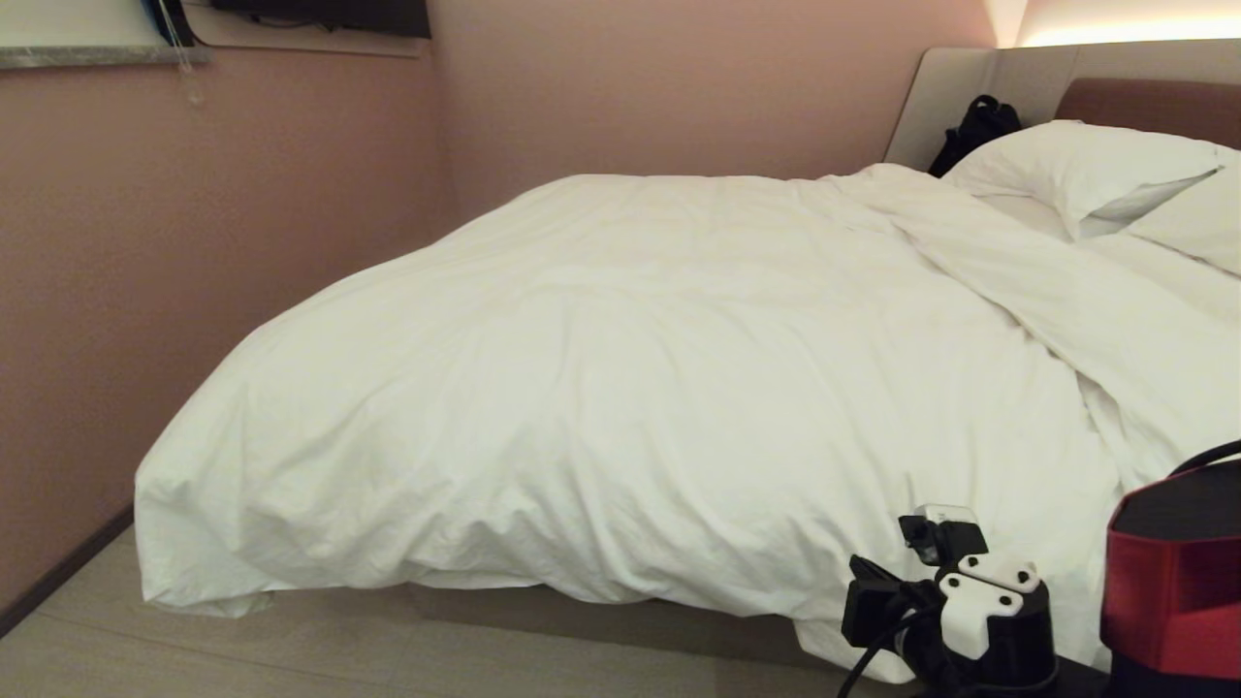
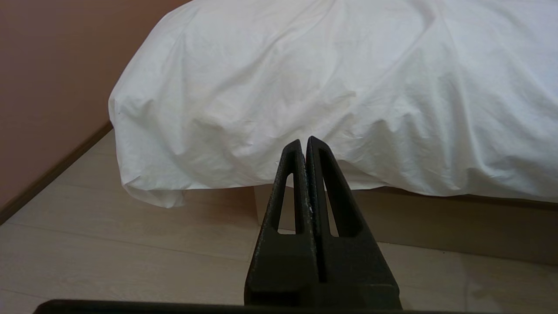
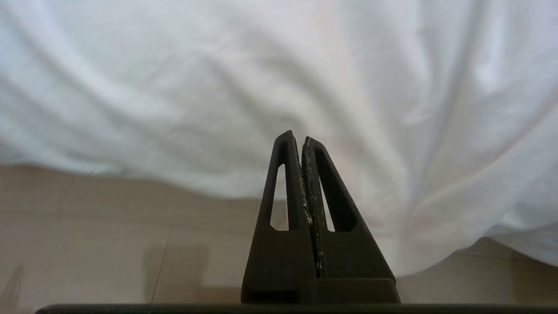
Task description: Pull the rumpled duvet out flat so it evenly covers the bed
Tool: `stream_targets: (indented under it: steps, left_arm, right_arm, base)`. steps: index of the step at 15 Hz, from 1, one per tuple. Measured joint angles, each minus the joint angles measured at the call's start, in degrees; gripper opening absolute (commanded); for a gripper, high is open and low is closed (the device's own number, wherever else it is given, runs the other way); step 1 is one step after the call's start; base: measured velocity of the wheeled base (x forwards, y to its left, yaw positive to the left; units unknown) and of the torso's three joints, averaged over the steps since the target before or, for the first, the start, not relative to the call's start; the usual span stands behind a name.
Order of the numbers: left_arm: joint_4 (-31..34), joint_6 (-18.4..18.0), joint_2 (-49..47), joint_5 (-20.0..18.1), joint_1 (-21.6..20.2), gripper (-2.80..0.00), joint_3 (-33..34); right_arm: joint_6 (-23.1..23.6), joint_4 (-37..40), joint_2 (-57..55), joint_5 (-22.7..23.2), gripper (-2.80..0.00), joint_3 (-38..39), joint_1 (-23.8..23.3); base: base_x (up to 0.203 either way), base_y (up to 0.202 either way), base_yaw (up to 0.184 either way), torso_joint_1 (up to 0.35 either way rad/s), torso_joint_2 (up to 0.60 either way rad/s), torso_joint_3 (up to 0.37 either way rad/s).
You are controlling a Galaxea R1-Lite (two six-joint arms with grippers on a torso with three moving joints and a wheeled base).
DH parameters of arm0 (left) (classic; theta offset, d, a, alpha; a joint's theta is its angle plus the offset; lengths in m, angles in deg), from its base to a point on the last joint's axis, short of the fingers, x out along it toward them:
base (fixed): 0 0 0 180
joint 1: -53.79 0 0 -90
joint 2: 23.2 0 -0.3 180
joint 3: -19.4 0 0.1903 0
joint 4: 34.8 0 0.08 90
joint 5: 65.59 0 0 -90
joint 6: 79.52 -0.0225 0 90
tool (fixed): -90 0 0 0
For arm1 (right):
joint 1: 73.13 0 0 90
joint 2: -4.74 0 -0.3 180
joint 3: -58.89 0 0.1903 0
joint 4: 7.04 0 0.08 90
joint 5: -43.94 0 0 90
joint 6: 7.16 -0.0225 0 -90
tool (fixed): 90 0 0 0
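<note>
Duvet lies bunched over the bed, its hem overhanging the foot and a folded ridge near the pillows. Right pincer is pressed closed and empty, apparently just short of the hem; left pincer likewise. Pinching a thin fold could let cloth slip free.

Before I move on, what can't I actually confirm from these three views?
- Far side of the bed: head view, hidden behind the duvet.
- Right part of the duvet and pillows: cut by the head view's edge and the robot's red body.
- Mattress and sheet coverage: duvet hides them in all views.
- Right gripper: jaws shut, empty; contact with the duvet unclear.
</note>
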State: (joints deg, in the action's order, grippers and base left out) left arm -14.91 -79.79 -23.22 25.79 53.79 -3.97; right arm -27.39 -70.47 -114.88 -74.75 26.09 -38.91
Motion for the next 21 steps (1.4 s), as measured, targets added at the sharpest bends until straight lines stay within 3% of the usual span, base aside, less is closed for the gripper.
stream_targets:
  steps: [7,12,17,21]
  left_arm:
    - [0.0,0.0,0.0,0.0,0.0,-2.8,0.0]
    - [0.0,0.0,0.0,0.0,0.0,-2.8,0.0]
    - [0.0,0.0,0.0,0.0,0.0,-2.8,0.0]
    - [0.0,0.0,0.0,0.0,0.0,-2.8,0.0]
  right_arm:
    - [0.6,0.1,2.5,0.1,-2.8,-1.4,-4.5]
    - [2.3,0.5,14.5,-0.5,-2.8,-1.3,-8.4]
    - [8.2,1.9,29.4,-1.6,-2.8,0.5,-18.3]
    - [14.6,6.8,44.7,-1.8,-2.8,-0.2,-23.0]
  base:
    - [0.0,0.0,0.0,0.0,0.0,0.0]
    - [0.0,0.0,0.0,0.0,0.0,0.0]
    - [0.0,0.0,0.0,0.0,0.0,0.0]
    - [0.0,0.0,0.0,0.0,0.0,0.0]
